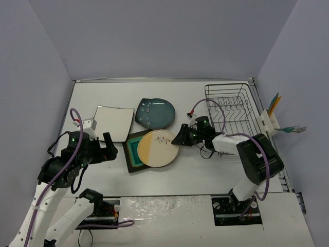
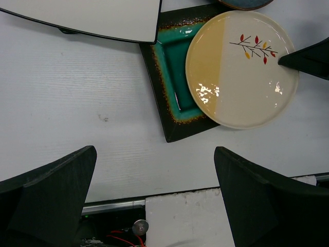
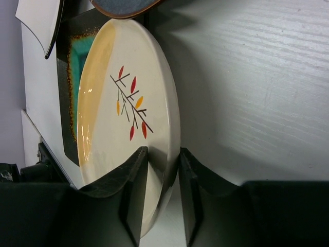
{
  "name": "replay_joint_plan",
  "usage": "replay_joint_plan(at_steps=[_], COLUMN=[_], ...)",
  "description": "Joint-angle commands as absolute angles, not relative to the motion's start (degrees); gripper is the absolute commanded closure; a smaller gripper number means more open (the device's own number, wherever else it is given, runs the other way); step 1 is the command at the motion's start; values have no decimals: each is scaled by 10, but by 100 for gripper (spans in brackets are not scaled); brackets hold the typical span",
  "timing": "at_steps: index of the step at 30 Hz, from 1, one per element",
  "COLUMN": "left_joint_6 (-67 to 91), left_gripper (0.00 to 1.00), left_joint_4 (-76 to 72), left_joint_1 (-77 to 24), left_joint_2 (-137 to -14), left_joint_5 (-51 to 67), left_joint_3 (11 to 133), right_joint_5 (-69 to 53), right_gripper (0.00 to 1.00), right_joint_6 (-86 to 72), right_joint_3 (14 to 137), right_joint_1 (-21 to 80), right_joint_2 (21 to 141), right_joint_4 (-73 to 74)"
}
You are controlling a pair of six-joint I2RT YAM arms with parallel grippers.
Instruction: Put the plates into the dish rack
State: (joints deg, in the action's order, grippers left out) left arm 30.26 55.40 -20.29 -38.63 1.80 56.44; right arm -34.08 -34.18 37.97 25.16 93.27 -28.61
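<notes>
Top external view: nearest the arm bases, on the left, the left end effector (image 1: 109, 148) hangs over the pale matte table (image 1: 195, 170) with its two black wedge-shaped fingers spread wide apart (the left wrist view shows only faintly streaked surface between them). Just beyond it, at mid-table, the black square plate (image 1: 132, 152) lies flat, its glossy teal centre ringed by a speckled brown edge. The round cream-and-yellow plate (image 1: 158, 148), smooth and glazed with a thin branch motif of red and orange leaves, rests overlapping it. The right end effector (image 1: 181, 136) is clamped on this round plate's right rim; in the right wrist view the thick rounded rim sits between its two black fingers (image 3: 136, 180). Farther back lie the white square plate (image 1: 114, 122), dark-edged, and the teal-blue plate (image 1: 155, 113) with white flecks. At the far right stands the black wire dish rack (image 1: 229, 105), prongs upright, holding no plates, with a white utensil holder (image 1: 270, 119) on its right side.
</notes>
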Motion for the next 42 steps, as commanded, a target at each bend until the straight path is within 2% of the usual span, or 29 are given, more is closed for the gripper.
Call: replay_joint_plan(at_steps=[1,7,14,18,24,30,32,34,42], left_joint_6=[309,310,312,313,310,308,307,307,306], left_gripper=[3,3,3,3,3,3,3,3,3], left_joint_4=[526,531,538,540,550,555,555,555,554], left_joint_1=[-206,-206,-206,-206,-206,-206,-206,-206,-206], left_joint_2=[-393,-390,-381,-379,-373,-368,-367,-367,-370], left_joint_5=[23,22,21,22,21,18,18,18,18], left_joint_3=[574,571,569,570,571,568,568,568,584], right_joint_5=[-353,-386,-408,-425,-461,-476,-471,-468,-464], right_gripper=[64,48,40,40,53,80,94,99,100], right_joint_6=[-317,-326,-333,-336,-336,-335,-332,-324,-296], right_joint_3=[377,376,378,374,369,369,370,374,410], right_joint_1=[247,248,251,251,251,249,248,247,245], right_joint_2=[918,936,971,994,1015,1015,1002,986,894], right_joint_4=[-330,-359,-391,-413,-451,-453,-445,-418,-293])
